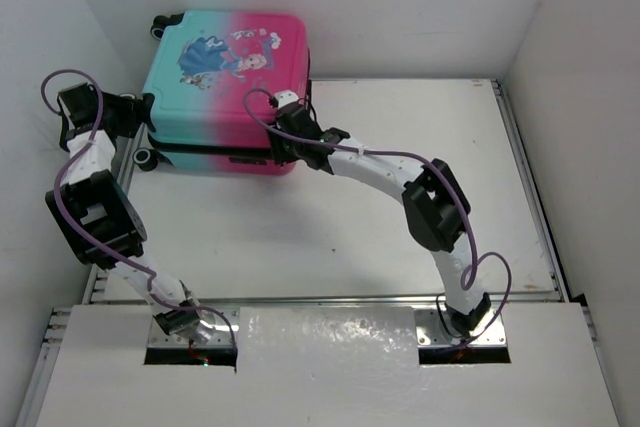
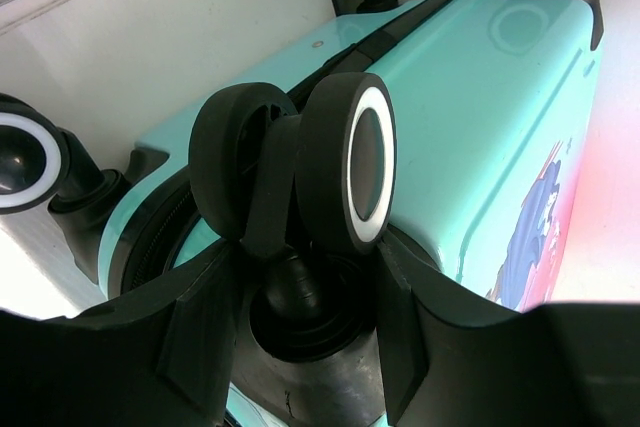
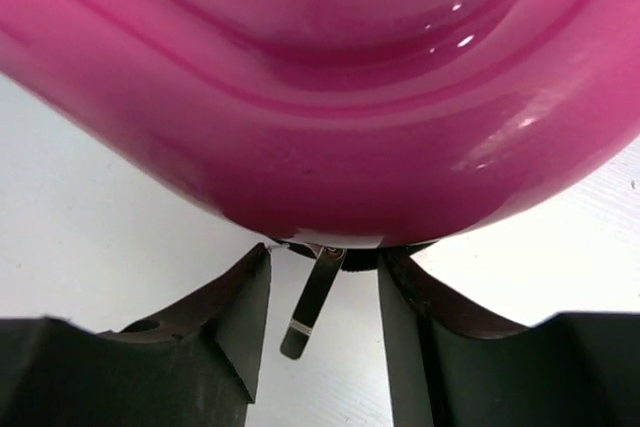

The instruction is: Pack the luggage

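arms (image 1: 385, 169): white tubes, chunky black joint blocks
cables (image 1: 66, 73): purple, loopy, one per arm
fingers (image 3: 235, 317): matte black wedges

Luggage (image 1: 225, 77) shell: hard plastic, smooth, high gloss, sharp highlights on the pink end. Wheel (image 2: 345, 162): matt black, rubbery-looking tread, smooth white ring on its face. Zip pull (image 3: 308, 307): thin black tab, small pale band near its end. Fingers (image 2: 200, 337): matt black plastic. Table (image 1: 300, 237): matt white, finely textured up close.
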Available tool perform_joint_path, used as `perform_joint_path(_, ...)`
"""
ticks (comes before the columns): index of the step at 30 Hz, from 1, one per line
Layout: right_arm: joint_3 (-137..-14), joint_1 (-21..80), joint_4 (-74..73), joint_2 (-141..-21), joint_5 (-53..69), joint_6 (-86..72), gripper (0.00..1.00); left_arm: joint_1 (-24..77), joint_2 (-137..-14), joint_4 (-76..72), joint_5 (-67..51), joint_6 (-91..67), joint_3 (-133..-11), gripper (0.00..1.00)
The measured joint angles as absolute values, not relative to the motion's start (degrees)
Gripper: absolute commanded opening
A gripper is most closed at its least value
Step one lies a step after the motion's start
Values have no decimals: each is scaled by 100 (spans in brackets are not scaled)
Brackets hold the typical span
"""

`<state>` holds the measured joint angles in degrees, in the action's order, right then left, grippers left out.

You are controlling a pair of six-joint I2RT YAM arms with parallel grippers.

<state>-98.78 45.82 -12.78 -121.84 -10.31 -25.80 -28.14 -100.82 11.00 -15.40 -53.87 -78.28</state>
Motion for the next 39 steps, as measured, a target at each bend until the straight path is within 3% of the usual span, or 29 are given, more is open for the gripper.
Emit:
perform_joint_path(4, -10191, 4604, -1610, -12335, -1267, -2606, 30, -2823, -10066, 1020, -1577, -5384, -7782, 0)
perform_joint_path(10, -10453, 4689, -1931, -12460, -1627, -2674, 30, -2847, -10051, 899, -1653, -5387, -7712, 0)
perform_joint_path(23, -9592, 5127, -1651, -12223, -1857, -2875, 31, -2899, -10018, 567, -1859, -5387, -7520, 0)
perform_joint_path(32, -10606, 4932, -2099, -12816, -1907, -2836, 35, -2910, -10014, 499, -1916, -5387, -7487, 0)
perform_joint_path(36, -10652, 4825, -2279, -12833, -1927, -2838, 26, -2926, -10014, 462, -1962, -5387, -7467, 0)
perform_joint_path(38, -10672, 4748, -2368, -12851, -1900, -2838, 0, -2930, -10014, 436, -1979, -5387, -7454, 0)
perform_joint_path(39, -10676, 4722, -2412, -12855, -1824, -2875, 0, -2932, -10014, 434, -2003, -5387, -7454, 0)
